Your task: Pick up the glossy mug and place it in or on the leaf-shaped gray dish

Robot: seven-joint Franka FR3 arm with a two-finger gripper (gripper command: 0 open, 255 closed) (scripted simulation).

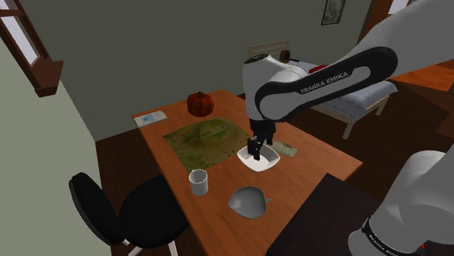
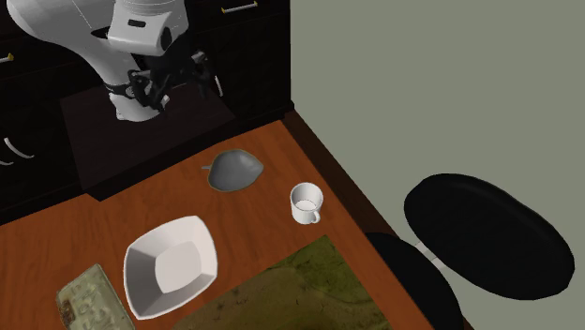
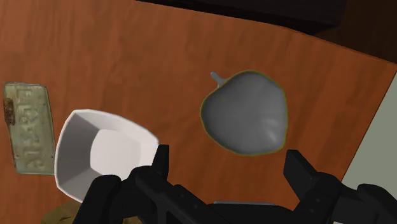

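Both fingers (image 3: 160, 167) of the gripper (image 3: 228, 160) stand apart, empty, high above the wooden table (image 1: 320, 156) (a white square bowl (image 1: 260, 158) lies below). Further out, the pale mug (image 2: 306, 202) stands upright near the gray leaf dish (image 3: 245, 113), not touching it. Better travel over the mug, descend straight, and close across its rim, away from the handle (image 2: 313, 219).

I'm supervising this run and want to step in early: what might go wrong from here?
The pincer hangs open by the white bowl, away from the mug; it might descend on the wrong thing. The mug stands near the table edge beside the chair; a glancing touch might knock it off. The leaf dish looks small and curved, so the mug may tip there.
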